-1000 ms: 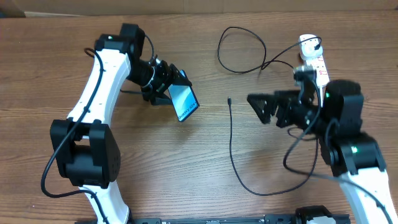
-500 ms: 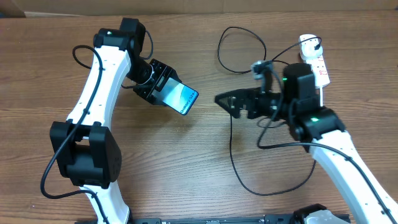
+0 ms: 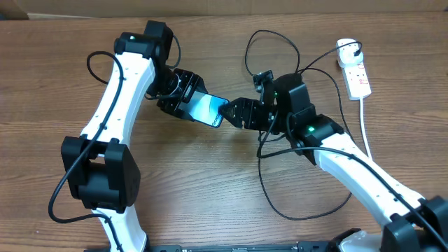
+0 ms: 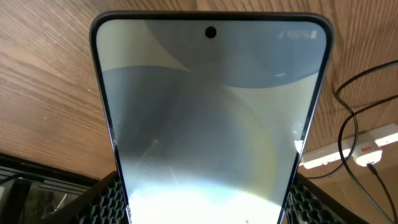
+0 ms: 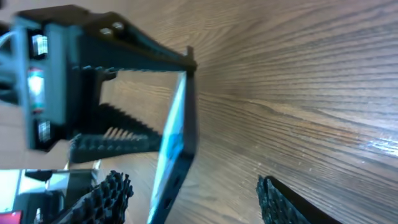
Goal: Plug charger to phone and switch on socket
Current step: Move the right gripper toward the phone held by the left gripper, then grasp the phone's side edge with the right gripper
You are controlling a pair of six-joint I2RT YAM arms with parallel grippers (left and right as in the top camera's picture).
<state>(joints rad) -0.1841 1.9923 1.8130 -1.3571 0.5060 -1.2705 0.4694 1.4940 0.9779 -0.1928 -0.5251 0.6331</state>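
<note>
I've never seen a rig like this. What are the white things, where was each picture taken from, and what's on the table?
They are two robot arms, each ending in a two-finger gripper. One picture looks down from above; the other two come from cameras on the wrists. The left gripper clamps a phone with its screen lit. The right gripper, fingers apart, sits at the phone's free end, holding nothing visible. On the wooden table lie a black charger cable and a white socket strip.

We find the phone (image 3: 210, 110) in the left gripper (image 3: 190, 103), the right gripper (image 3: 234, 112) at its right end. The charger (image 3: 260, 168) loops on the table (image 3: 56, 84) to their right, the socket (image 3: 355, 70) farther right.
</note>
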